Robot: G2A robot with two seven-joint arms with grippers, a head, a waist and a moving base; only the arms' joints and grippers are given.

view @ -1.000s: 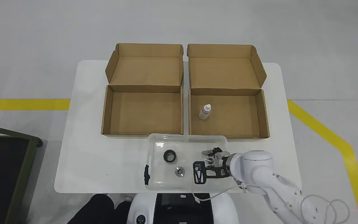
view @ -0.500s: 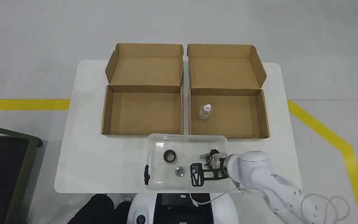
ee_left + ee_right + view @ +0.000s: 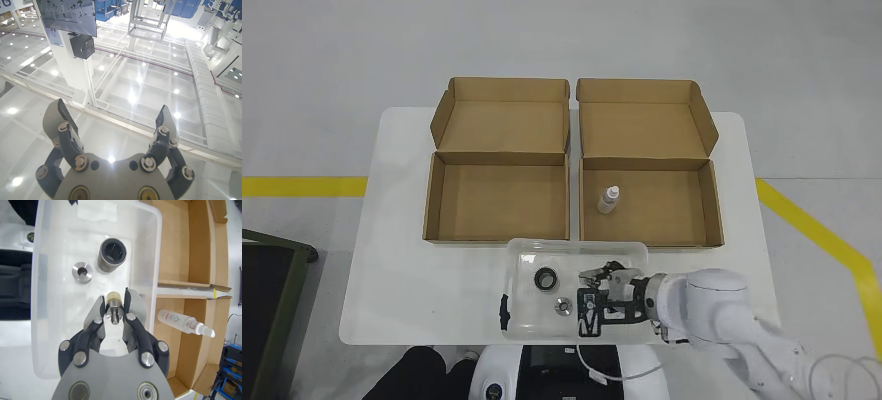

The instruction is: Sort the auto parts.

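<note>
Right claw grips a small stud above the clear bin; left claw is spread open.

The right gripper (image 3: 114, 294) is raised above the clear plastic bin (image 3: 577, 246), at the table's (image 3: 392, 250) 6 o'clock edge. Its jaws are closed against both sides of a threaded stud (image 3: 112, 308) with a pale yellowish cap, just toward 1 o'clock from the bin's centre. A black cylindrical bushing (image 3: 546, 279) stands toward 9 o'clock in the bin. A silver collar (image 3: 564, 306) lies at 5 o'clock from the bushing, near the claw but apart from it. Two open cardboard boxes fill the 12 o'clock side: the left box (image 3: 497, 200), and the right box (image 3: 682, 205), which holds a white spray bottle (image 3: 609, 199) standing upright. The left gripper (image 3: 113, 111) points up at the ceiling, jaws wide apart, holding nothing.
</note>
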